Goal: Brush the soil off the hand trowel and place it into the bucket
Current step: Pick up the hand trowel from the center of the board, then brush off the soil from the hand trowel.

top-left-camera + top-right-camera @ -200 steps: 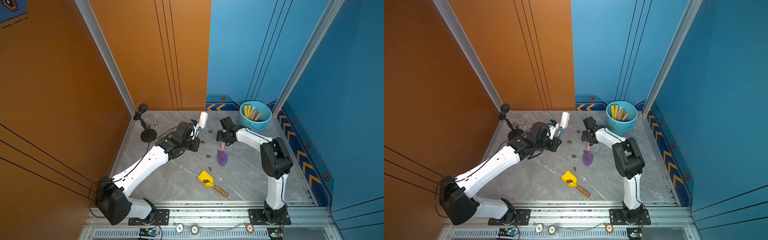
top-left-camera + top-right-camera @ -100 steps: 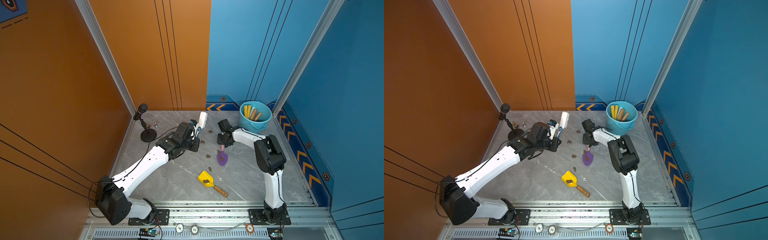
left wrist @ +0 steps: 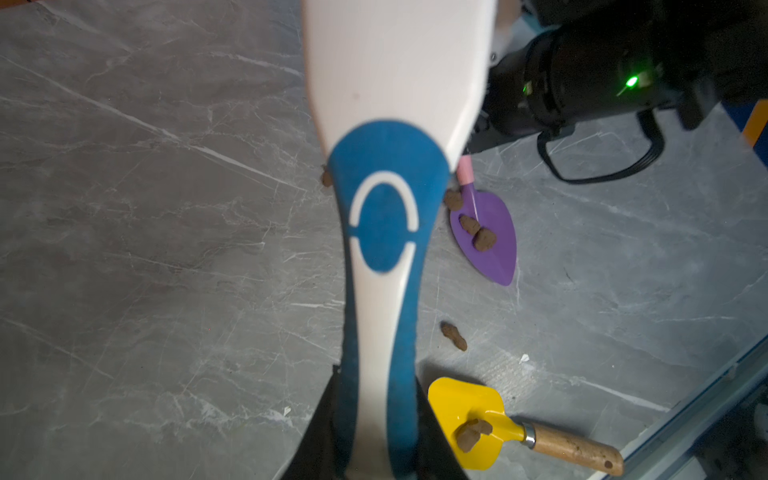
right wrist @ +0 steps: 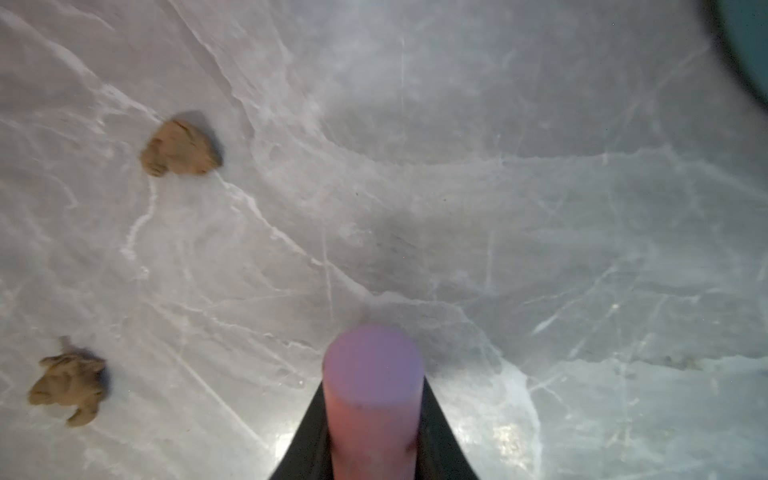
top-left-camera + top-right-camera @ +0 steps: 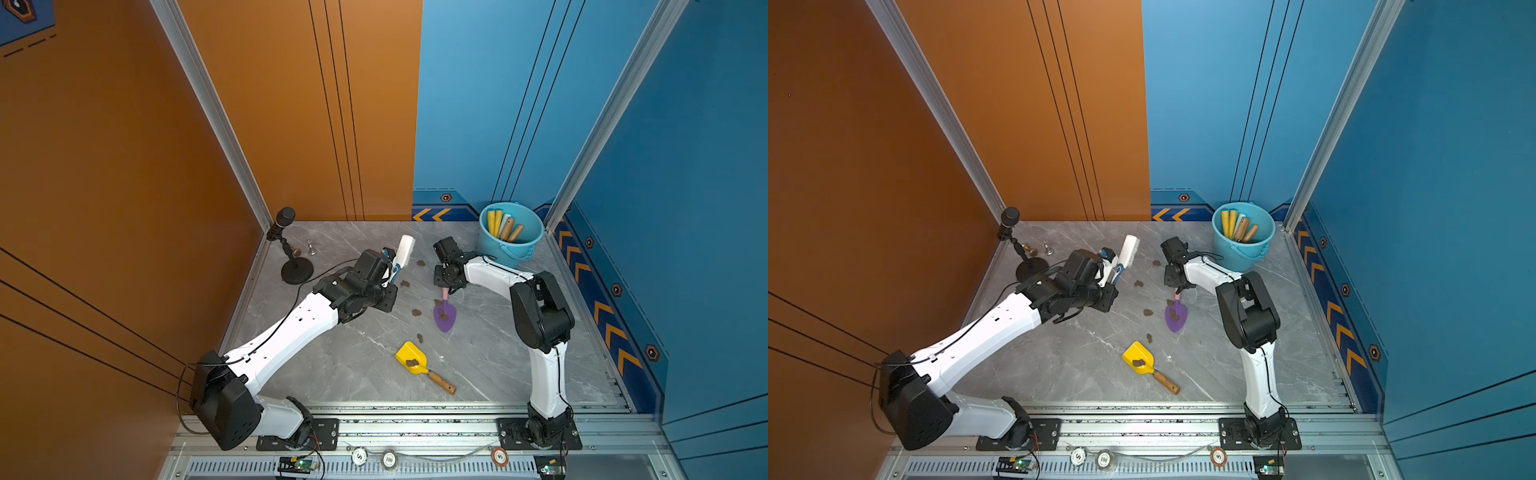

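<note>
While my right hand (image 5: 445,287) is pinched tight around the pink handle (image 4: 372,386) of the purple trowel (image 5: 445,319), the blade seems to lie flat on the desk (image 5: 353,374). The trowel sits toward the far side of the desk, about the middle, between my two hands. Two brown lumps of soil (image 3: 478,232) sit on the blade. More lumps lie loose on the desk just beside it.

My left hand (image 5: 390,272) is closed on the thin end of the brush (image 5: 404,249). The bristle end sticks up toward the far edge. The brush is near the purple trowel but not touching it.

I think this trowel is light and stiff, like a plastic toy. The round handle looks smooth, so it could turn or slip in my hand if I tip it fast. The handle is the right place to hold, because that leaves the whole blade free for the brush. The lumps look dry and loose, so I think they will roll off with a soft sweep or even a small tilt.

The bucket (image 5: 505,255) stands in the far right corner of the desk, near my right arm. A few tool handles poke out of it. A yellow trowel (image 5: 405,353) with a wooden handle lies near the front edge, and it has soil on it too.
</note>
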Available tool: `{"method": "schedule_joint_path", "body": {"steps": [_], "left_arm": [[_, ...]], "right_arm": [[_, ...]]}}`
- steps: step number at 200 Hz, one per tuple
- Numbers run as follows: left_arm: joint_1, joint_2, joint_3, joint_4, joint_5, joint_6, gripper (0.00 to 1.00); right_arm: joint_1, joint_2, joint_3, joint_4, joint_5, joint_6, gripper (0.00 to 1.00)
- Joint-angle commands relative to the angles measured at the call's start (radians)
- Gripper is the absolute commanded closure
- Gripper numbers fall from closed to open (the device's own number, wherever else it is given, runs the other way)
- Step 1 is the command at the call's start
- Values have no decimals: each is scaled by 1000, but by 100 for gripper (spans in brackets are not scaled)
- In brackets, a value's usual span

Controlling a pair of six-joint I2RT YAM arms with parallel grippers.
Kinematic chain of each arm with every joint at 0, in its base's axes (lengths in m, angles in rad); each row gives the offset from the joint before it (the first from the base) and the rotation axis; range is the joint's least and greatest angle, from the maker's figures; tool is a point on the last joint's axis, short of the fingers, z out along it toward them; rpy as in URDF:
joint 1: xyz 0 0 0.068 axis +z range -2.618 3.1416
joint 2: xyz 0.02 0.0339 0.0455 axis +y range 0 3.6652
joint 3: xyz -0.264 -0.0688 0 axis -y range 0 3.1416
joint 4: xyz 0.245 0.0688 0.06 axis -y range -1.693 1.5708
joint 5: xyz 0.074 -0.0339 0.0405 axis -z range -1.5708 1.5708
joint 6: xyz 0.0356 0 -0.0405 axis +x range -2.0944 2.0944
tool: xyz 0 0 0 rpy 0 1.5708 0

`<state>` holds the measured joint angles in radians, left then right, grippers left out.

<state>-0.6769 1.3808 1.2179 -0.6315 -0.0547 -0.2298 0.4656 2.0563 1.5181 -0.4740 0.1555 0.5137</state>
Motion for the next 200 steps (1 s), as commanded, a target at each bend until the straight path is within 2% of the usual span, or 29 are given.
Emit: {"method": "schedule_joint_path", "body": {"steps": [1, 40, 71, 115, 171, 200], "left_arm": [[-42, 17, 9, -77, -53, 52, 100], [-122, 74, -10, -89, -83, 58, 100], [-169, 140, 8, -101, -109, 92, 100], [-182, 251, 85, -119, -158, 142, 100], [-257, 355, 126, -213, -243, 214, 100], [-292, 348, 91, -261, -244, 179, 100]], "right_arm": [[21, -117, 37, 22, 109, -34, 82], [48, -188, 46, 42, 141, -58, 84], [54, -179, 140, -88, 107, -20, 85], [76, -212, 165, -142, 103, -5, 86], [78, -241, 159, -124, 168, -28, 86], [76, -231, 165, -92, 195, -53, 86]]}}
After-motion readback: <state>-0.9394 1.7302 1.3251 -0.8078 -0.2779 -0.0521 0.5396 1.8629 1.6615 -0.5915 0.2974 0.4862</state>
